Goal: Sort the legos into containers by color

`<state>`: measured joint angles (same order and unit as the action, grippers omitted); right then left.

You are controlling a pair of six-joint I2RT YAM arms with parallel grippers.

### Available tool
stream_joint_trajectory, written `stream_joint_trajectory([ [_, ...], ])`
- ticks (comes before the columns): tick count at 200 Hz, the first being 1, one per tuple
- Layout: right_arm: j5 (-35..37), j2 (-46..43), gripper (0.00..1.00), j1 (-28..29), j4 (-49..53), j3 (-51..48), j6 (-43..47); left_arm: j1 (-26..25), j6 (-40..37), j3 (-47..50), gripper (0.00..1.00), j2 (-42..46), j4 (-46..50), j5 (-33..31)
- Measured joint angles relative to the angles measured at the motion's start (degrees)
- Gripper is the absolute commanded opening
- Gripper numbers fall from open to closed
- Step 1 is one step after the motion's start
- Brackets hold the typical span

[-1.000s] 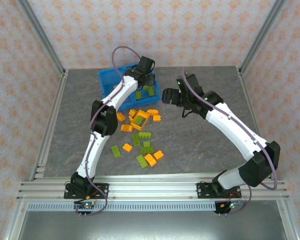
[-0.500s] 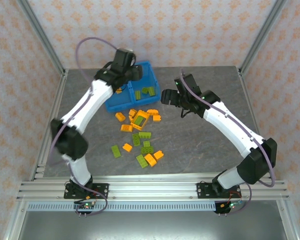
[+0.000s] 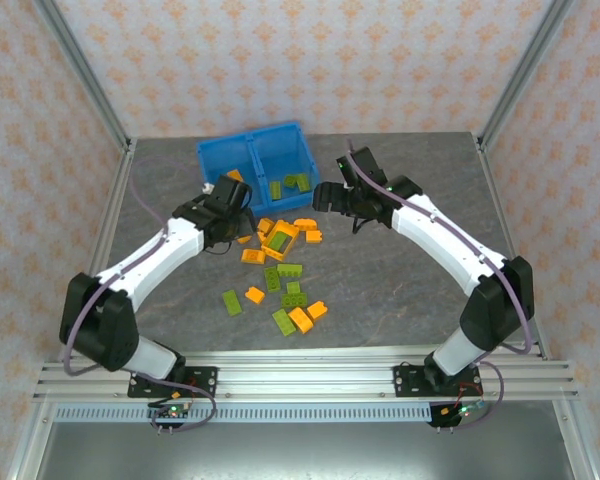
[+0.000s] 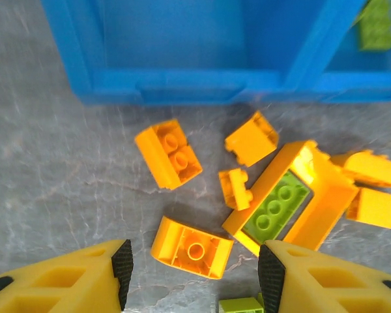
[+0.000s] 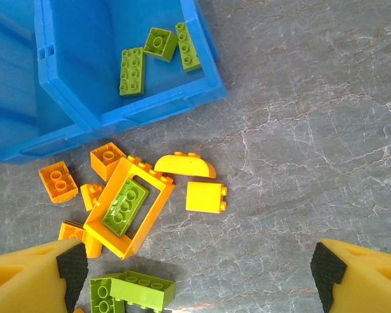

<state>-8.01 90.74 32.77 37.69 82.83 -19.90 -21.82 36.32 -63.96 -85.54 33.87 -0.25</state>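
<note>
Grey table (image 3: 410, 280): legos (image 3: 280, 240) cluster beside the bin (image 3: 253, 160)'s near wall.

The top external camera sits high above and behind the arm bases (image 3: 172, 378). It looks down and forward over the whole grey table (image 3: 410, 290), from far enough back to take in the blue bin (image 3: 225, 160) at the far side.

The left wrist camera hangs close over the table just in front of the blue bin (image 4: 189, 85) and faces down at its near wall.

The right wrist camera looks down from higher up, in front and to the right of the blue bin (image 5: 156, 107).

Both wrist views share that near wall. They also share the orange frame (image 4: 329, 199) (image 5: 146, 175) just in front of it, which has a green brick (image 4: 277, 205) inside.
</note>
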Motion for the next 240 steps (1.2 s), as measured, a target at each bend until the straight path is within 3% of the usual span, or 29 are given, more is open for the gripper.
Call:
stream_joint_trajectory([
  [41,-0.09,-0.13,0.9,0.0,0.0,0.04,-0.02,1.38,2.95,0.28,0.67,-8.46,-4.81,1.88],
  [92,0.13,-0.9,0.91,0.0,0.04,0.04,-0.04,3.21,3.37,0.28,0.66,-15.3,-9.57,1.92],
  [123,0.33,-0.92,0.91,0.0,0.07,0.04,-0.04,4.22,3.32,0.28,0.6,-17.27,-11.61,1.92],
  [202,0.33,-0.92,0.9,0.0,0.07,0.04,-0.07,4.35,3.67,1.6,0.31,-18.97,-15.02,1.97],
  [240,0.31,-0.92,0.9,0.0,0.07,0.04,-0.09,4.35,3.76,3.82,0.26,-14.67,-13.57,2.64],
])
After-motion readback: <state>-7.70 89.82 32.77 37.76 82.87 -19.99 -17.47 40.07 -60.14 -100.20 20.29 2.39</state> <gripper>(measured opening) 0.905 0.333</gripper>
